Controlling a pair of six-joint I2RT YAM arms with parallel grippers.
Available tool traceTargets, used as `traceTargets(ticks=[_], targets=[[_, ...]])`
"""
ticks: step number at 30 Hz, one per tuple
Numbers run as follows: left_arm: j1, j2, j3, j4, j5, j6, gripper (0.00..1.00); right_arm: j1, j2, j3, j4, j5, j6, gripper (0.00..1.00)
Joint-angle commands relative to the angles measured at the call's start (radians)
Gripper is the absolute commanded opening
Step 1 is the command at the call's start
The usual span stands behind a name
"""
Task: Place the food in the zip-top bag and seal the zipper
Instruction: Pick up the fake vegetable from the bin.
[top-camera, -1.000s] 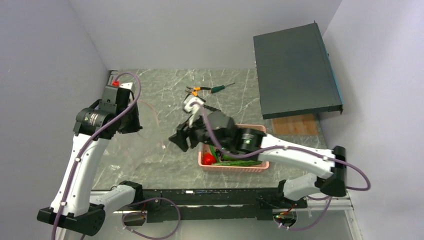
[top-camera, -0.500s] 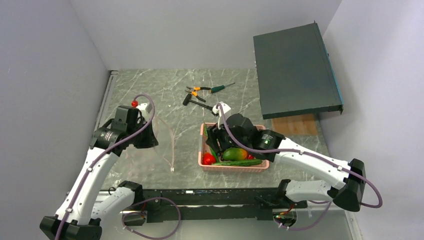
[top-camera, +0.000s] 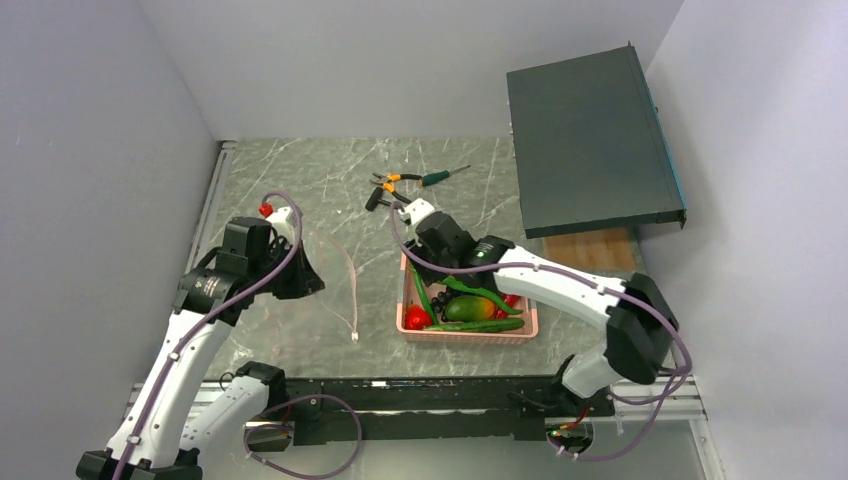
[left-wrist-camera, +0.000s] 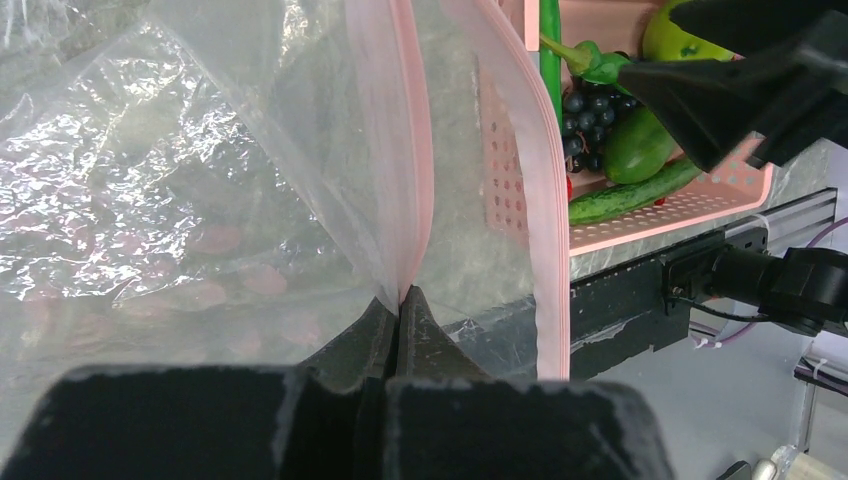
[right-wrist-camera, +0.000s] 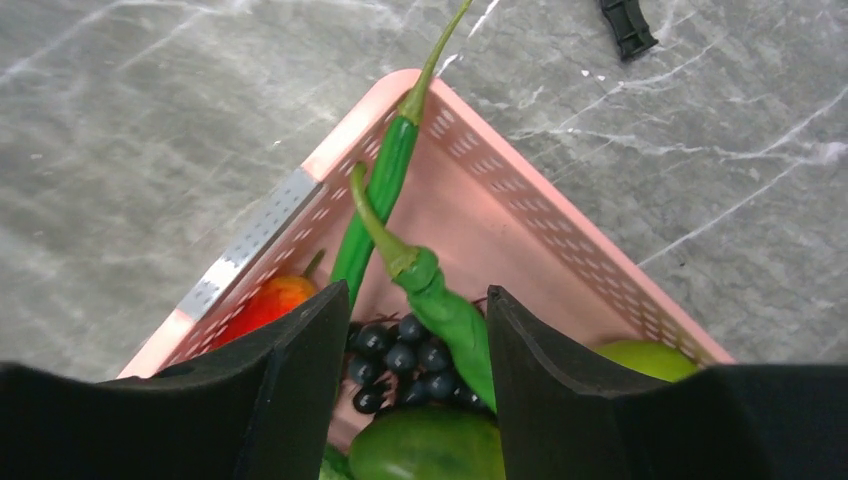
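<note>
We log the basket (top-camera: 470, 336) right of table centre, near the front edge. The mango (top-camera: 470, 308), grape bunch (right-wrist-camera: 400, 360) and long peppers (right-wrist-camera: 385, 190) lie inside it. The zip-top bag (top-camera: 325, 285) is just left of the basket, and the left gripper (left-wrist-camera: 400, 300) is clamped on its zipper (left-wrist-camera: 400, 150). The right gripper (right-wrist-camera: 415, 295) hangs over the basket's rear left corner. The pliers (top-camera: 392, 181) lie behind the basket, and a flat case (top-camera: 590, 140) sits at the right rear.

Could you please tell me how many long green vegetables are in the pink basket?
3. A straight pepper along the pink basket's left wall, a curved pepper beside the grape bunch, a cucumber along the near wall. Others may be hidden.
</note>
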Motion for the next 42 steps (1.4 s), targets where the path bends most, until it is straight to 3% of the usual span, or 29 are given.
traceTargets(ticks=[1, 11, 21, 27, 31, 36, 42], targets=[[-0.004, -0.014, 0.019, -0.002, 0.022, -0.02, 0.0, 0.008, 0.09, 0.096, -0.006, 0.117, -0.065, 0.53], [-0.003, -0.023, 0.017, 0.001, 0.028, -0.024, 0.0, 0.084, 0.132, 0.024, -0.021, 0.238, -0.108, 0.5], [-0.005, -0.031, 0.007, 0.005, 0.025, -0.027, 0.0, 0.129, 0.241, 0.061, -0.012, 0.319, -0.121, 0.47], [-0.005, -0.039, 0.012, -0.004, 0.033, -0.029, 0.0, 0.139, 0.279, 0.065, 0.013, 0.405, -0.119, 0.3], [-0.005, -0.049, 0.013, -0.012, 0.023, -0.031, 0.0, 0.159, 0.198, 0.039, 0.048, 0.458, -0.121, 0.06], [-0.005, -0.057, 0.008, -0.002, 0.046, -0.039, 0.0, 0.163, -0.051, -0.027, 0.119, 0.441, -0.102, 0.0], [-0.005, -0.067, 0.015, 0.001, 0.048, -0.052, 0.0, 0.163, -0.302, -0.082, 0.242, 0.394, -0.127, 0.0]])
